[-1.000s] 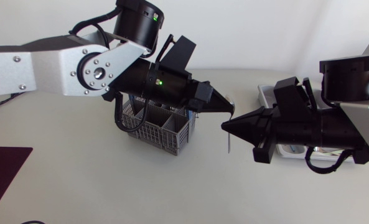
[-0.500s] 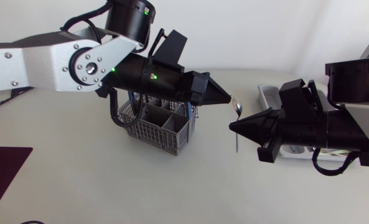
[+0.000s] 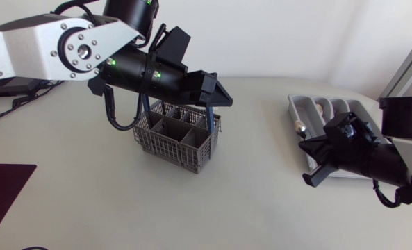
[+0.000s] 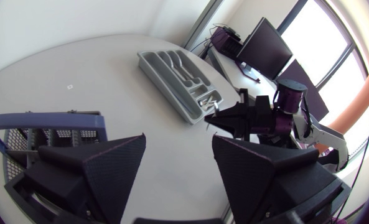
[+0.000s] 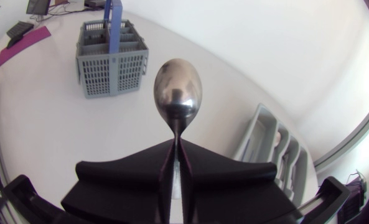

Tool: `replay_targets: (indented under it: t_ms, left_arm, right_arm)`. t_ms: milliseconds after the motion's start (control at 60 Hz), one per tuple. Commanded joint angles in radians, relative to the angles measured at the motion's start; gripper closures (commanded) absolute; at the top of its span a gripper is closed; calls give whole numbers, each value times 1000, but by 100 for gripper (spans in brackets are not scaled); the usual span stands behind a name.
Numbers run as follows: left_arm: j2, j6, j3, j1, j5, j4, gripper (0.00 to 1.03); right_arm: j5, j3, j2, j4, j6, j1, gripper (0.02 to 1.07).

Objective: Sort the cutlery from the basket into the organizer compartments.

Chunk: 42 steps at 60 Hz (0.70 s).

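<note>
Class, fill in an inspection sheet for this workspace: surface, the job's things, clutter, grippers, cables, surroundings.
Surface: pale table, no spills seen.
Job's things: grey basket upright, blue handle; organizer by the right arm, some cutlery in it; spoon held.
Clutter: dark red mat at the table's left edge.
Grippers: left gripper open, empty, above the basket; right gripper shut on the spoon's handle, bowl ahead of the fingertips.
Cables: black cable looped under the left arm, beside the basket.
Surroundings: a desk with a monitor and a window beyond the table.
</note>
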Motion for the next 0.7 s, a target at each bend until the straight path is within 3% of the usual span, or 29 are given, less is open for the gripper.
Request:
replay_targets:
  t_ms: [0, 200, 367, 683]
  left_arm:
    - [-1, 46, 43, 13, -32, -32, 29]
    - [-2, 106, 52, 47, -124, -105, 29]
    - [2, 144, 52, 85, -150, -151, 29]
    - [1, 177, 37, 91, -190, -191, 29]
  right_arm:
    - [7, -43, -19, 41, -125, -91, 100]
    - [-79, -73, 40, 161, -315, -365, 100]
    - [-166, -70, 172, 276, -432, -549, 100]
    - [-264, -20, 402, 409, -619, -746, 99]
